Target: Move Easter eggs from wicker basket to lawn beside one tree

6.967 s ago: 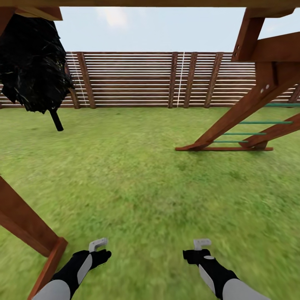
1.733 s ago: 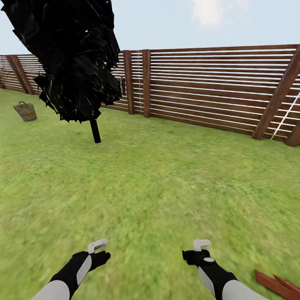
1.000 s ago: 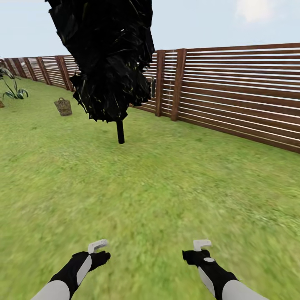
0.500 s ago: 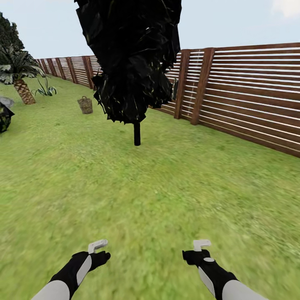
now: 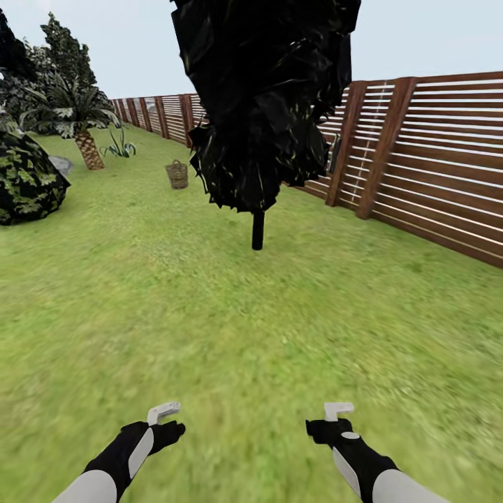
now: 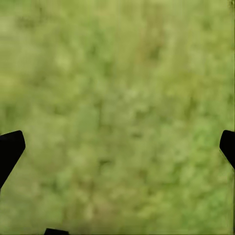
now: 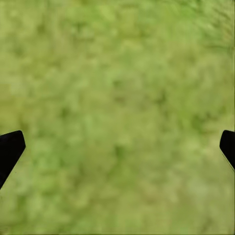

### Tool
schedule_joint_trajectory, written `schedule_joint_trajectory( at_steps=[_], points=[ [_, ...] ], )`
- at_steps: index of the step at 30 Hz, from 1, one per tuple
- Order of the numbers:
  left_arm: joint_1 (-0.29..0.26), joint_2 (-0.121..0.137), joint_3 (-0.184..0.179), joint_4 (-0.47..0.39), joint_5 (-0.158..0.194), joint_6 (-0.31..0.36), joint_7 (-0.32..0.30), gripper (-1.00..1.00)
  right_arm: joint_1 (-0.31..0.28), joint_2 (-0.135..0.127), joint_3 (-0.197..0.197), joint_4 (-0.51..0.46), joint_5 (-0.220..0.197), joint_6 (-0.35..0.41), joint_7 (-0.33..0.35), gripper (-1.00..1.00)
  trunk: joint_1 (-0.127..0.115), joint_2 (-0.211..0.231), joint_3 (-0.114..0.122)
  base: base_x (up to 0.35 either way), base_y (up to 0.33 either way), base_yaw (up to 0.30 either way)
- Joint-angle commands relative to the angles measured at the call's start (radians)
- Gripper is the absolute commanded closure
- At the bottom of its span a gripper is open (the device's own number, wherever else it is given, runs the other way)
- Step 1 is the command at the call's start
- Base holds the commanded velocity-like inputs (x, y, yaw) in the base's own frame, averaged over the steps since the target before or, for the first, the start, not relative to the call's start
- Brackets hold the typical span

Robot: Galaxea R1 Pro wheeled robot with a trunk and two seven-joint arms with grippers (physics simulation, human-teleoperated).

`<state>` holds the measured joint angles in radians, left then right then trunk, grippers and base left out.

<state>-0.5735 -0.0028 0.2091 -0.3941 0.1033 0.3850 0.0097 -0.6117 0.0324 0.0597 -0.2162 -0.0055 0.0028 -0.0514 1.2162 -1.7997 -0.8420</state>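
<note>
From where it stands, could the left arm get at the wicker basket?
Probably not. The wicker basket sits far off across the lawn, beyond the black-trunked tree, while the left gripper hangs low near the robot. Nothing blocks it; the base must drive closer.

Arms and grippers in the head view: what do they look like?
Both arms have pale grey-white forearm shells that run into black wrist sections, each black part carrying a light grey panel. The left gripper and right gripper are black, with small, light grey, angular pieces beside them. In the wrist views the fingertips show as plain black tips. No cables or markings are visible.
</note>
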Motion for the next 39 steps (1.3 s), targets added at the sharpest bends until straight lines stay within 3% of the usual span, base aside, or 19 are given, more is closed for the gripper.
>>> schedule_joint_trajectory(
  at_steps=[1, 28, 39],
  points=[
    [0.000, 0.000, 0.003, -0.002, 0.010, 0.006, 0.001, -1.00, 0.000, 0.000, 0.006, 0.000, -0.001, 0.000, -0.005, -1.00, 0.001, 0.000, -0.001, 0.336, -0.085, 0.286],
    [0.000, 0.000, 0.003, -0.002, 0.011, 0.006, 0.001, -1.00, 0.000, 0.000, 0.006, 0.001, -0.002, 0.000, -0.005, -1.00, 0.001, 0.000, -0.001, 0.336, -0.015, 0.282],
    [0.000, -0.003, 0.002, 0.025, 0.014, 0.007, -0.006, -1.00, 0.000, -0.002, 0.006, 0.098, 0.005, -0.001, -0.005, -1.00, 0.001, 0.000, -0.001, 0.336, 0.000, 0.260]
  ],
)
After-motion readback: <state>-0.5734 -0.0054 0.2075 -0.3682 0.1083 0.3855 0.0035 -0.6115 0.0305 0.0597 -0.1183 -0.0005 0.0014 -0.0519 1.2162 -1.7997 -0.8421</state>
